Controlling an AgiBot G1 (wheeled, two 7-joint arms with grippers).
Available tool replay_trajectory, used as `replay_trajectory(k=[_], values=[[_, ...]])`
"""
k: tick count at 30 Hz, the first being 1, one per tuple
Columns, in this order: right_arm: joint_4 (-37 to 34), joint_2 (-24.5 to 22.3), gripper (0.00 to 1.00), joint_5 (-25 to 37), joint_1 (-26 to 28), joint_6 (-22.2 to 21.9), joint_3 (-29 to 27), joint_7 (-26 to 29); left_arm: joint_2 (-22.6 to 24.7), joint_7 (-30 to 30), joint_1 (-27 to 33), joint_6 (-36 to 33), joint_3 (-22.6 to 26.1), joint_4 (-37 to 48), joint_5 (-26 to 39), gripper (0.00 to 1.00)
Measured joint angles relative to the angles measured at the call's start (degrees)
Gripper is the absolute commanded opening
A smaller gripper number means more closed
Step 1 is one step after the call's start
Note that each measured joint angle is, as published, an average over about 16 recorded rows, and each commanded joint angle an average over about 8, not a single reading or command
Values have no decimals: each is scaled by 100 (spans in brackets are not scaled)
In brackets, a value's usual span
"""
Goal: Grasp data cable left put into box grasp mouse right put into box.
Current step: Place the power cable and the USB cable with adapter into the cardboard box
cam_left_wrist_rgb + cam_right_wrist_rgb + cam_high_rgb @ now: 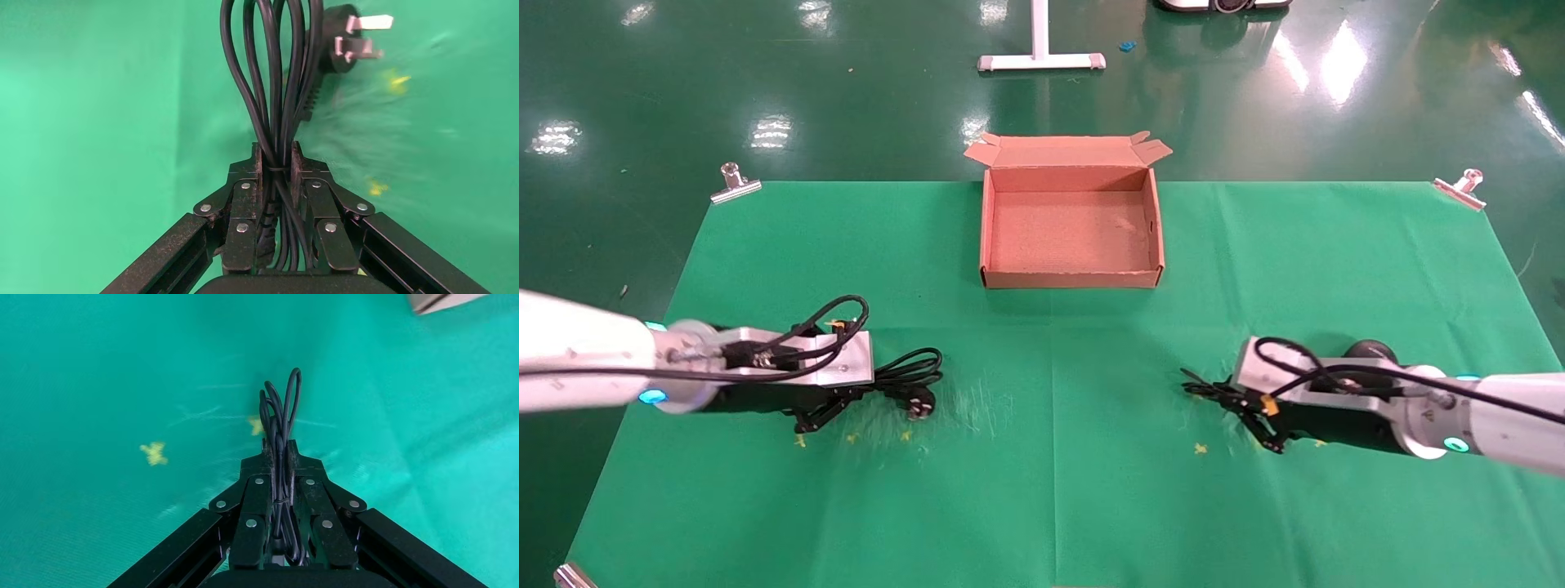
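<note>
Left gripper [275, 162] clamps power cable [272, 79] | right gripper [280, 454] clamps mouse [1369, 351] wire | green cloth [1050, 457] — glossy floor [862, 90]

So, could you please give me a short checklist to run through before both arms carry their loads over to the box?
1. Left gripper shut on the power cable: ok, the coiled loops are pinched between its fingers.
2. Plug free of the gripper: ok, it sits beyond the fingertips with its prongs exposed.
3. Right gripper shut on the mouse's thin cable: ok.
4. Mouse secure: cannot tell, only a dark rounded part shows behind the right arm.
5. Box open with nothing inside: ok, flaps folded back at the far edge.
6. Green mat between both grippers and the box unobstructed: ok.
</note>
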State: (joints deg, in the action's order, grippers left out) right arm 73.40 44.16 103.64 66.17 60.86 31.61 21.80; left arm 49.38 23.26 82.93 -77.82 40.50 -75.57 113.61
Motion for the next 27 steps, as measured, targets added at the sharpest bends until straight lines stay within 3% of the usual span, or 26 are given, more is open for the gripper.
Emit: replay_trajectory(k=[9,17,24,25,27], values=[[-8,-257,0,-298,349,-46,-333,63,451,-859,950,-19,-336,620,-795,0],[32,-634,0,-516,780,-138,-722,101,1656,-1810,1235,1426,-435,1882,-690,0],[110,-992,0,-716,1004,-137,-996,77,2578,-2810,1051,2745,-72,3023,-650,0],[118,-1033,0,-748,1019,-130,-1025,65,2661,-2919,1024,2884,6,3150,-682,6],[129,-1107,0,-808,1043,-117,-1076,34,2791,-3112,988,3123,178,3365,-764,31]])
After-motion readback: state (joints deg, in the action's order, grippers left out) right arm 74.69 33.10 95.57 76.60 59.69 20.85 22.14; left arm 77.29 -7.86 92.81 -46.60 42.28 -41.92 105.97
